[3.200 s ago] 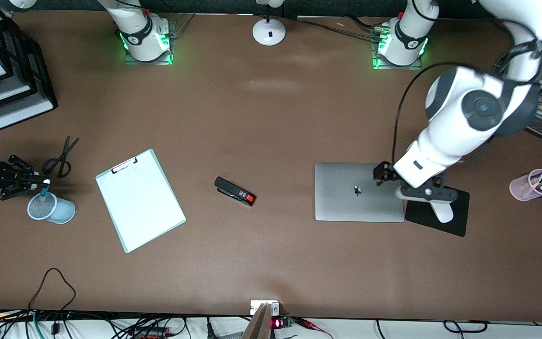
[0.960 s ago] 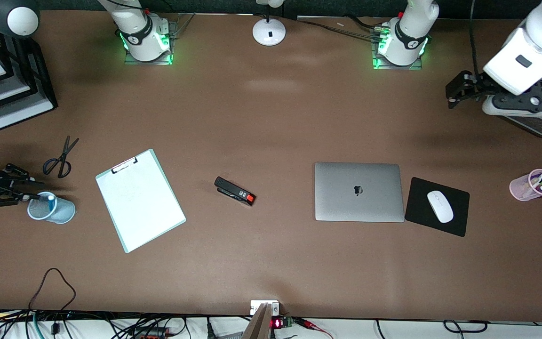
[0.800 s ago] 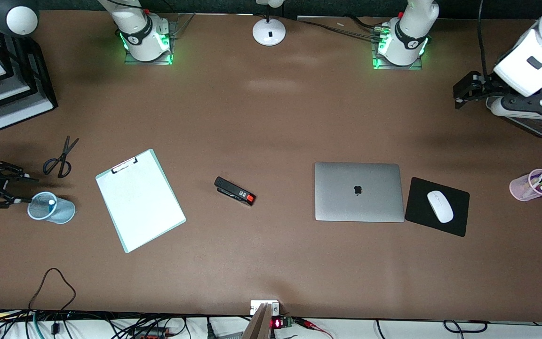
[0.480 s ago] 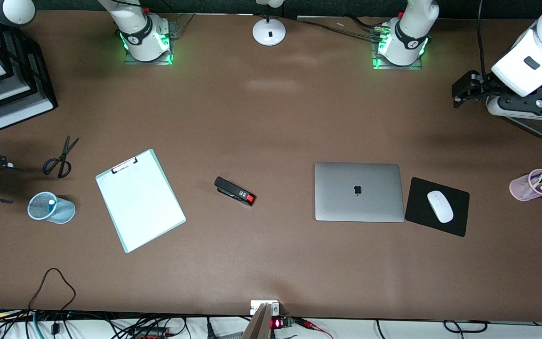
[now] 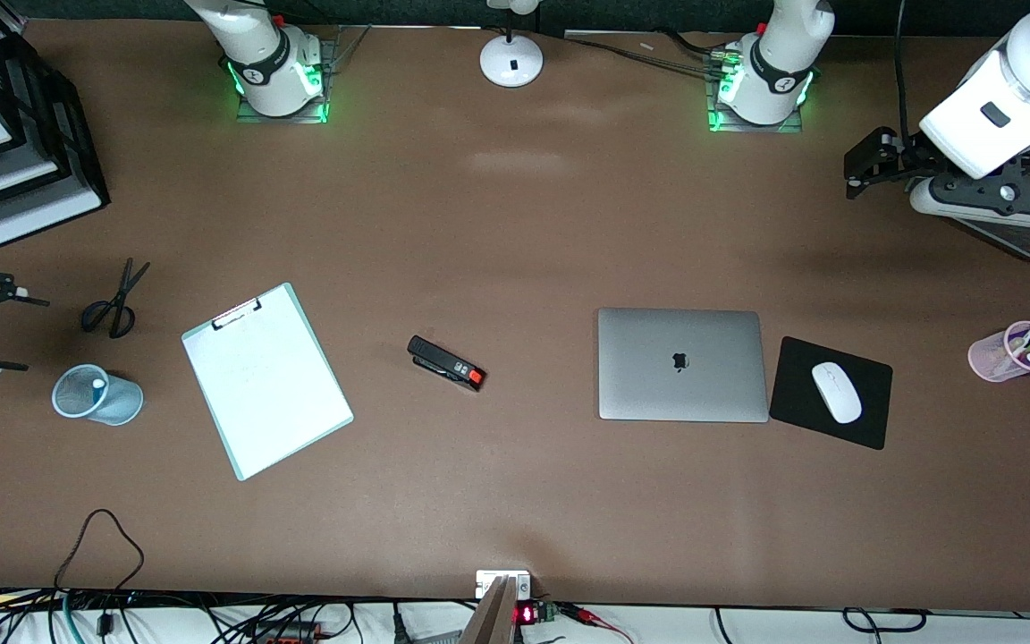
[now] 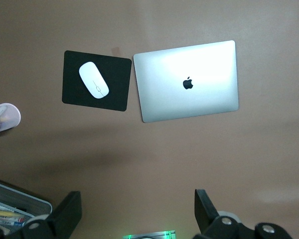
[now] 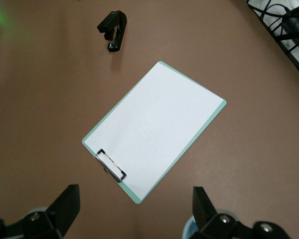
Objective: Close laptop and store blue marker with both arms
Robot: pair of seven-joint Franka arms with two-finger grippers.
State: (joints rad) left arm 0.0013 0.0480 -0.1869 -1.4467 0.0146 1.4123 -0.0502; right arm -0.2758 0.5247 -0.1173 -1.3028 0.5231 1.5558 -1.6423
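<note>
On your worktop (image 5: 515,233) the laptop (image 5: 681,364) lies shut, lid up, toward the left arm's end and just beside the black mouse pad (image 5: 830,392). Your left pincer (image 5: 864,166) hangs empty, fingers apart, over that end's edge. Your right pincer (image 5: 10,331) is spread wide, holding nothing, at the right arm's edge beside the blue mesh cup (image 5: 97,395) with the blue marker (image 5: 98,385) inside.
</note>
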